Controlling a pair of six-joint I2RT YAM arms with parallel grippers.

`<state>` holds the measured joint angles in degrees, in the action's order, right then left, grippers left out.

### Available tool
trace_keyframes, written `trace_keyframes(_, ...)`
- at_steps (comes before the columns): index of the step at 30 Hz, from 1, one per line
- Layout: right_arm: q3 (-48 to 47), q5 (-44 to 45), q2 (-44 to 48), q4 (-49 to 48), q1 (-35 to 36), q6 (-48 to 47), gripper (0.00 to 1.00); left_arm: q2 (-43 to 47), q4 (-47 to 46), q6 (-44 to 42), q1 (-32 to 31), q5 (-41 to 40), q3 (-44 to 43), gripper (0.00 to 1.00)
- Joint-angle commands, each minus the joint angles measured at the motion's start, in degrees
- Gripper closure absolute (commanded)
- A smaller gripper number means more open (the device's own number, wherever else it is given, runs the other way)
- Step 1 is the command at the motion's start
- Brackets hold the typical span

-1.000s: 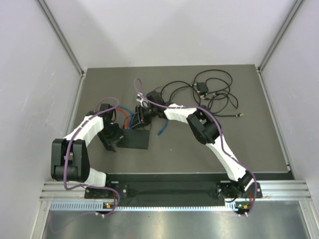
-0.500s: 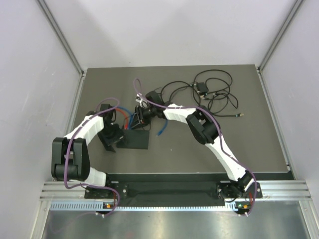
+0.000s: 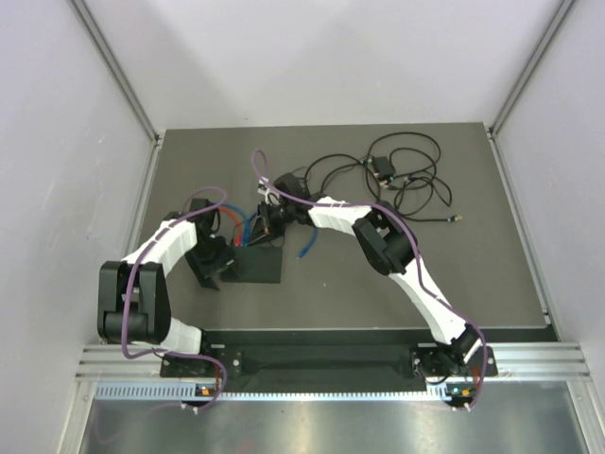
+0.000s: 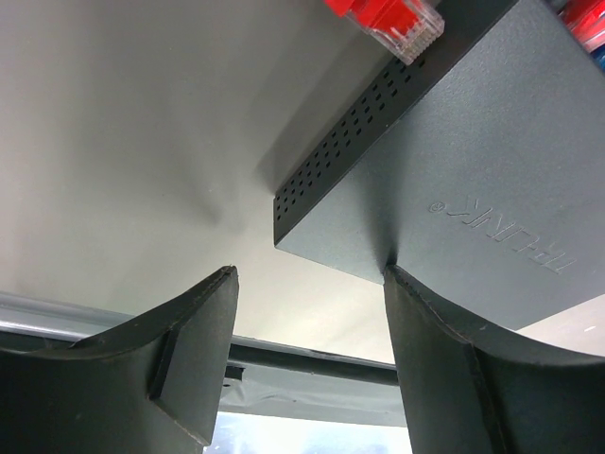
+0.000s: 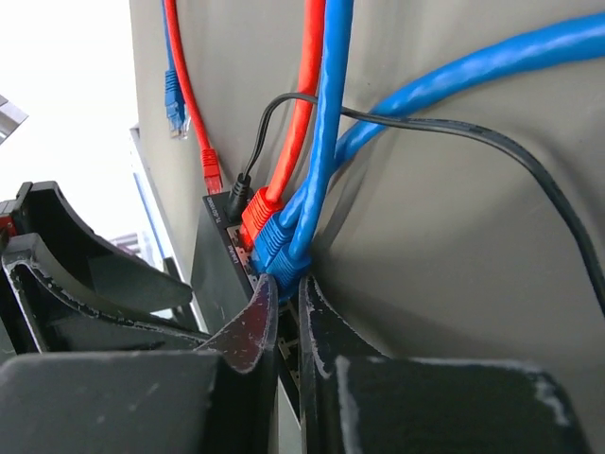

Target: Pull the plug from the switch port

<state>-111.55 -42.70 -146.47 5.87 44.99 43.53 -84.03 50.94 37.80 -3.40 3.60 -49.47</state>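
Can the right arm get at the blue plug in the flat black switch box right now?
Probably yes: the right gripper sits at the blue network plug in the flat matte-black switch box, fingers apparently pinching it; the red plug alongside leaves room.

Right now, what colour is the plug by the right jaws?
Blue; plug clearest in right wrist view.

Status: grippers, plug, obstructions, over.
Left gripper open, straddling switch corner. Right gripper near shut at blue plug, plug seated. Red cable, black cable crowd it.
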Motion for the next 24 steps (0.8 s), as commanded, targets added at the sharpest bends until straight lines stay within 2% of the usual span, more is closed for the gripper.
trace_keyframes(1, 0.1, 13.2, -2.1, 5.1, 2.8, -6.3, 1.00, -0.7, -0.5, 0.6, 0.3, -1.2, 1.0, 0.32)
trace_keyframes(3, 1.9, 15.8, -0.8, 3.4, 3.3, -6.8, 1.00, -2.1, -0.3, 1.1, 0.3, -1.2, 1.6, 0.32)
trace_keyframes(8, 11.2, 18.7, 5.1, -9.7, 3.4, -3.6, 1.00, -4.5, 1.0, 1.8, 0.4, -2.4, 2.5, 0.32)
trace_keyframes(13, 13.6, 18.1, 7.3, -20.4, 1.6, 5.3, 1.00, -4.3, 1.8, 2.1, 0.4, -3.1, 3.8, 0.31)
trace_keyframes(18, 11.4, 18.9, 7.3, -23.1, -0.1, 11.7, 1.00, -5.4, 1.8, 2.1, 0.4, -3.1, 3.9, 0.31)
trace_keyframes(24, 5.7, 20.9, 4.8, -18.3, -1.7, 10.8, 1.00, -5.3, 2.1, 1.7, 0.3, -3.1, 4.0, 0.31)
